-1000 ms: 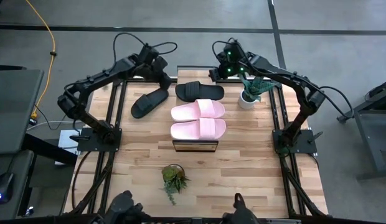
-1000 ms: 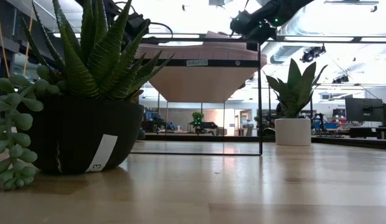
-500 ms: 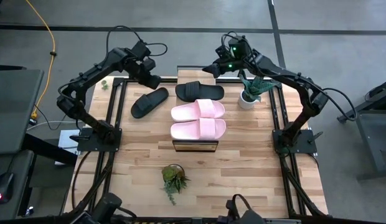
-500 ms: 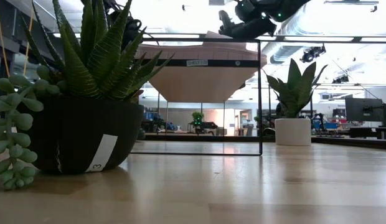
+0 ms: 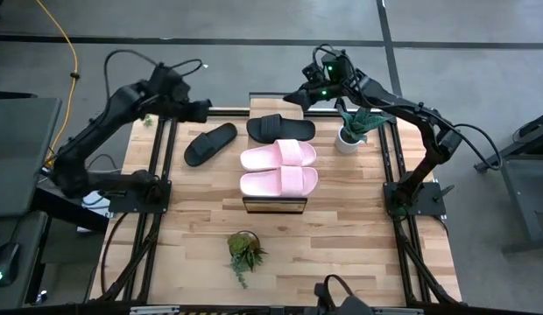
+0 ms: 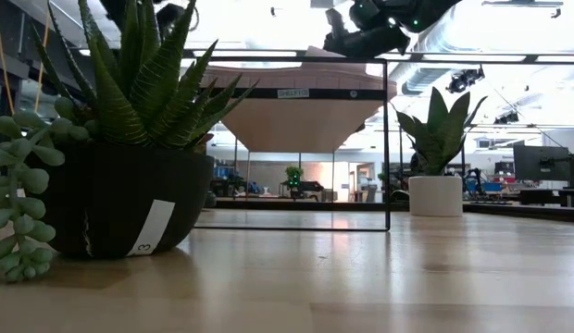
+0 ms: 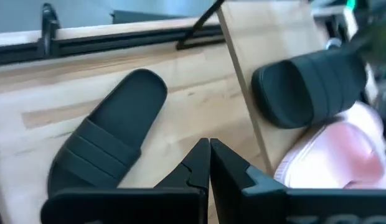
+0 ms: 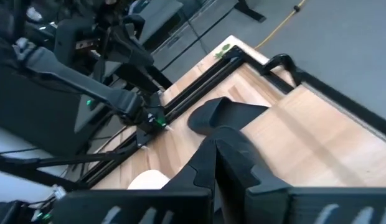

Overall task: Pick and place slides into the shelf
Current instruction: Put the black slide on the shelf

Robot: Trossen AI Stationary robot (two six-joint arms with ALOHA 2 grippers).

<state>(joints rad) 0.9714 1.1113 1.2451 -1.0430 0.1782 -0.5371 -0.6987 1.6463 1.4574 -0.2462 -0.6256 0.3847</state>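
remaining black slide (image 5: 210,143), foam-like so likely light and squashy, best gripped by its wide strap, lies on the table at 9 o'clock of the shelf (image 5: 275,206); left gripper (image 7: 210,155) and right gripper (image 8: 216,149) both pressed together, empty.

Two pale pink slides (image 5: 279,168), two black slides (image 5: 245,136), light-wood shelf (image 5: 263,104)
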